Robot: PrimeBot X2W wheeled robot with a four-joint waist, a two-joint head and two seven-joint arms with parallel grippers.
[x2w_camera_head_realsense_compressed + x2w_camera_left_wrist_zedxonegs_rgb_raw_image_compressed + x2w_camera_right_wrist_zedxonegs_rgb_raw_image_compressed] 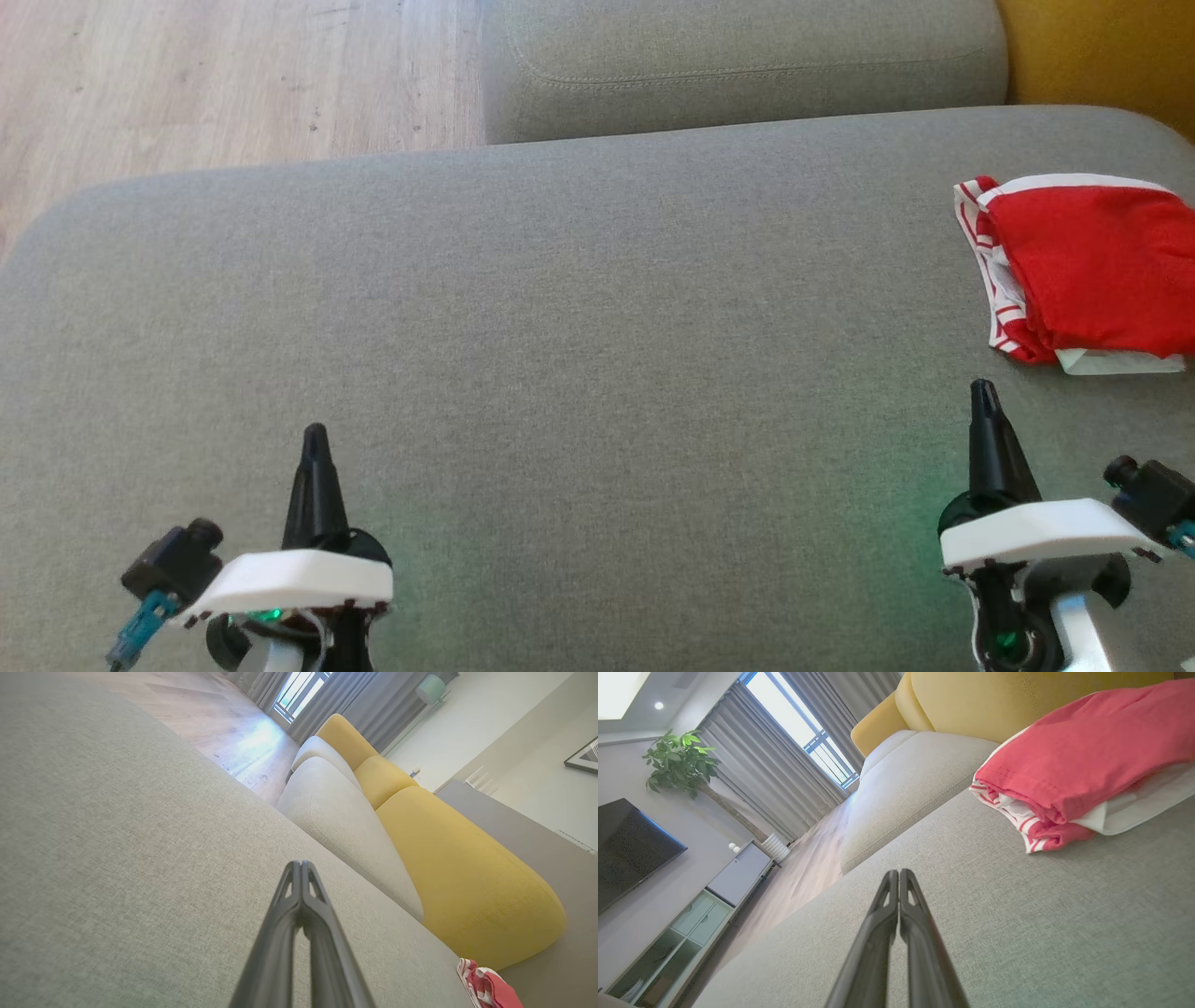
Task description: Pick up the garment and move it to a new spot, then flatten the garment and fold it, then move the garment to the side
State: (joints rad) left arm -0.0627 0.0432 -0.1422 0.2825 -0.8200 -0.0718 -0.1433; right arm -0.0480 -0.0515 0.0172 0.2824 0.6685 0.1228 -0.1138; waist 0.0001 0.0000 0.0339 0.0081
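Observation:
The garment [1088,271] is red with white and red-striped trim. It lies folded in a compact bundle at the far right of the grey sofa seat [560,308]. The right wrist view shows the garment [1083,760] up close, and a corner of the garment [486,987] peeks in at the bottom right of the left wrist view. My right gripper [982,392] is shut and empty, just below and left of the bundle, not touching it. My left gripper [316,437] is shut and empty over the seat's lower left, far from the garment.
A second grey cushion [747,65] sits behind the seat, with a yellow backrest [458,877] along the right. Wooden floor [233,75] lies beyond the seat's far left edge. A TV cabinet [691,919] and a plant [682,760] stand across the room.

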